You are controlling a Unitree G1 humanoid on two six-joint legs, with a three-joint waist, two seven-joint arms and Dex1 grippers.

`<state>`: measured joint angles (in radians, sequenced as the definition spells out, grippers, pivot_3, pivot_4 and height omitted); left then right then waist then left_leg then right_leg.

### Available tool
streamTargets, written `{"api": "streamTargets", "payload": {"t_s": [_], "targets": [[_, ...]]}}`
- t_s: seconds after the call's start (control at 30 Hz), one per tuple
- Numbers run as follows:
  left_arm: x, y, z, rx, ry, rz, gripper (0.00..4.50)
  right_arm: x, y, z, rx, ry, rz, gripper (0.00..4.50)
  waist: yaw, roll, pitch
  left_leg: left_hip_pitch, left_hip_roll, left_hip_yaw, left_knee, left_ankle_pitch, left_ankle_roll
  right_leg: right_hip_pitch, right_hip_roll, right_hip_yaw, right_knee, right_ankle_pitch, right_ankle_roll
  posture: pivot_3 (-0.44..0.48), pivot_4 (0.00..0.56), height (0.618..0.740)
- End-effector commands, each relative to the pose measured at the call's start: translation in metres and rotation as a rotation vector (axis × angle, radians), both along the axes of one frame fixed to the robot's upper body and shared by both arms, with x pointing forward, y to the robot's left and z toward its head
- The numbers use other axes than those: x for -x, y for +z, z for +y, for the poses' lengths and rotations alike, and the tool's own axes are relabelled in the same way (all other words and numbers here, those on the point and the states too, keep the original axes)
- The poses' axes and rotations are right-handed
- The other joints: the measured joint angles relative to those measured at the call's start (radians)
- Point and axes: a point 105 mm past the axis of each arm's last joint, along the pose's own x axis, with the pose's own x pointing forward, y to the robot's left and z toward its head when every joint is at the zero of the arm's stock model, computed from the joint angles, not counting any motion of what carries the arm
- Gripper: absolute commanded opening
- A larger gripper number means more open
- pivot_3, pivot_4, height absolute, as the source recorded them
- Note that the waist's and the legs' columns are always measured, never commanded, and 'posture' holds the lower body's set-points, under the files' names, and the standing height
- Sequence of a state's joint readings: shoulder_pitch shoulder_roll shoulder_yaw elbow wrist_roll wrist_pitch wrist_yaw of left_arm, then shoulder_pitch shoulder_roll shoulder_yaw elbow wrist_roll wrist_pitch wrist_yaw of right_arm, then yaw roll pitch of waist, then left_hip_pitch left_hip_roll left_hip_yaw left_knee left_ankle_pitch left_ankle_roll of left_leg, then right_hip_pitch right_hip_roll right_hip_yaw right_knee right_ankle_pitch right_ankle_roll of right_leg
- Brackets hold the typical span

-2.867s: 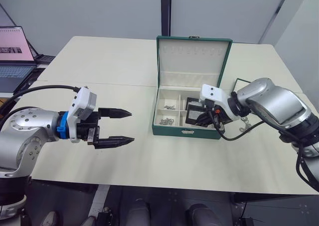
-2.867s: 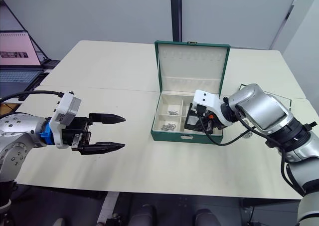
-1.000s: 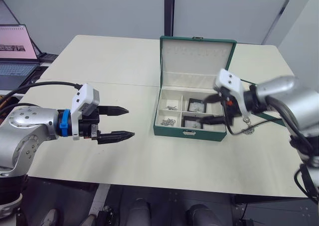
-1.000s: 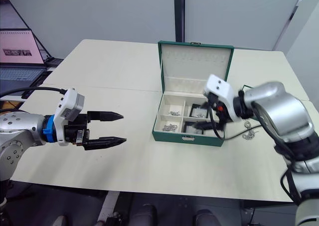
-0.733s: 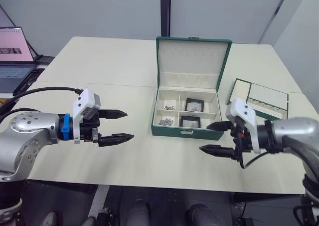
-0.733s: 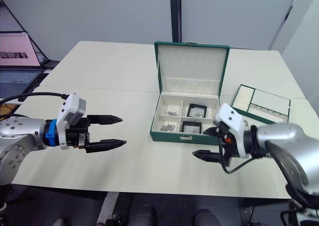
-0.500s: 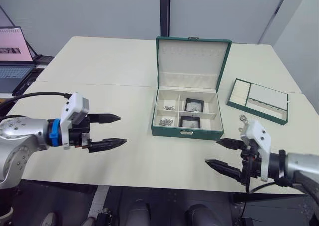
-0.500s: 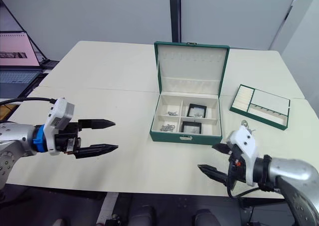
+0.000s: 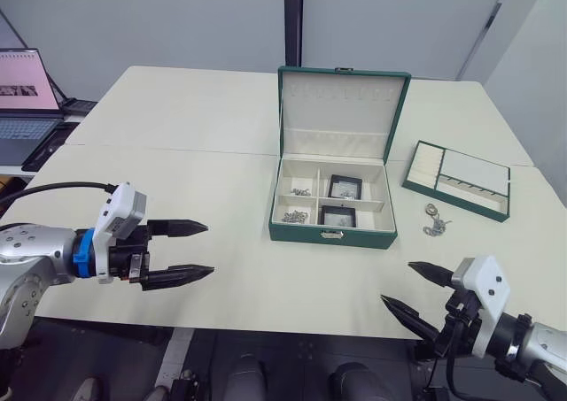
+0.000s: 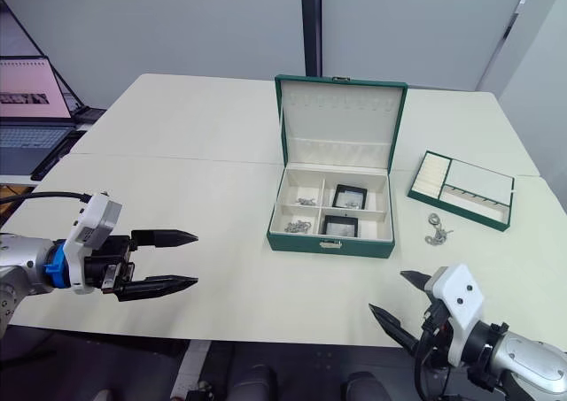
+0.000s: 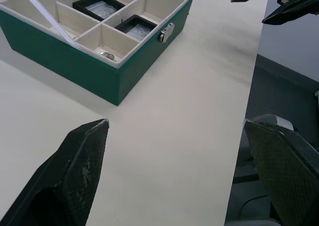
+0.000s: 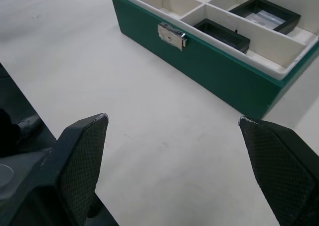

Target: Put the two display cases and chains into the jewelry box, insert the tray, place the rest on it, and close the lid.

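Tray [image 9: 457, 179] on table, right of jewelry box [image 9: 334, 198], long axis slanting nearer rightward. Right gripper [image 9: 412, 289] nearer, tray ahead of it; left gripper [image 9: 190, 251] far. Both jaws spread, empty.

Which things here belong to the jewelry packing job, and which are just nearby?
Job: jewelry box with lid open; two display cases and chains inside; tray; chain cluster on the table.
Nearby: laptop.

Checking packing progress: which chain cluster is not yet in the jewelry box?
The chain cluster lying on the table between the jewelry box and the tray; the others sit in the box's left compartments.
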<state>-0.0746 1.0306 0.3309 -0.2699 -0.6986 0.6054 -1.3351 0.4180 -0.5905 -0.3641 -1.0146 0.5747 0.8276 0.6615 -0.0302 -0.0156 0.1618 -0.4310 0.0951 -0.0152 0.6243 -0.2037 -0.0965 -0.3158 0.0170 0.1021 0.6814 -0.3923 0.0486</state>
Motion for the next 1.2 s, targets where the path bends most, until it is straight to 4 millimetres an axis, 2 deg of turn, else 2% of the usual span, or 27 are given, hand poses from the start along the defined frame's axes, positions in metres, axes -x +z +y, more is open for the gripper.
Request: {"api": "streamTargets", "payload": {"t_s": [0.03,0.2,0.5,0.7,0.93,1.2], "targets": [[-0.001,0.023,-0.008,-0.025,-0.067,-0.078,4.50,-0.001,0.011,-0.002,0.008,0.038,-0.018,4.45,0.001,0.000,0.000,0.000,0.000,0.000,0.000,0.000,0.000,0.000,0.000,0.000,0.000,0.000,0.000,0.000,0.150,0.740],[-0.006,0.045,-0.030,0.034,-0.138,-0.124,4.50,-0.020,0.027,-0.025,0.071,0.025,0.036,4.45,0.000,-0.001,0.000,0.000,0.000,0.000,0.001,0.000,0.000,0.003,0.000,0.000,0.000,0.000,0.000,0.000,0.150,0.740],[-0.016,0.050,-0.046,0.076,-0.202,-0.144,4.50,-0.083,0.058,-0.087,0.258,-0.092,0.093,4.45,0.001,0.000,0.001,0.000,-0.001,0.001,0.002,0.000,0.000,0.003,0.000,0.001,-0.001,0.000,0.000,0.000,0.150,0.740],[-0.015,0.051,-0.048,0.087,-0.205,-0.144,4.50,-0.118,0.064,-0.123,0.339,-0.097,0.115,4.45,-0.002,0.001,0.002,0.000,0.000,0.002,0.002,0.000,0.000,0.002,0.000,0.002,-0.001,0.000,0.000,0.000,0.150,0.740],[-0.013,0.052,-0.047,0.092,-0.181,-0.153,4.50,-0.154,0.053,-0.148,0.423,-0.093,0.122,4.45,-0.003,0.005,0.004,0.000,0.000,0.003,0.003,0.000,0.000,0.000,0.000,0.003,0.000,0.000,0.000,0.000,0.150,0.740],[-0.006,0.052,-0.045,0.096,-0.154,-0.150,4.50,-0.182,0.026,-0.163,0.476,-0.099,0.157,4.45,-0.003,0.006,0.005,0.000,0.000,0.004,0.004,0.000,0.000,0.001,-0.001,0.003,0.000,0.000,0.000,0.000,0.150,0.740]]}}
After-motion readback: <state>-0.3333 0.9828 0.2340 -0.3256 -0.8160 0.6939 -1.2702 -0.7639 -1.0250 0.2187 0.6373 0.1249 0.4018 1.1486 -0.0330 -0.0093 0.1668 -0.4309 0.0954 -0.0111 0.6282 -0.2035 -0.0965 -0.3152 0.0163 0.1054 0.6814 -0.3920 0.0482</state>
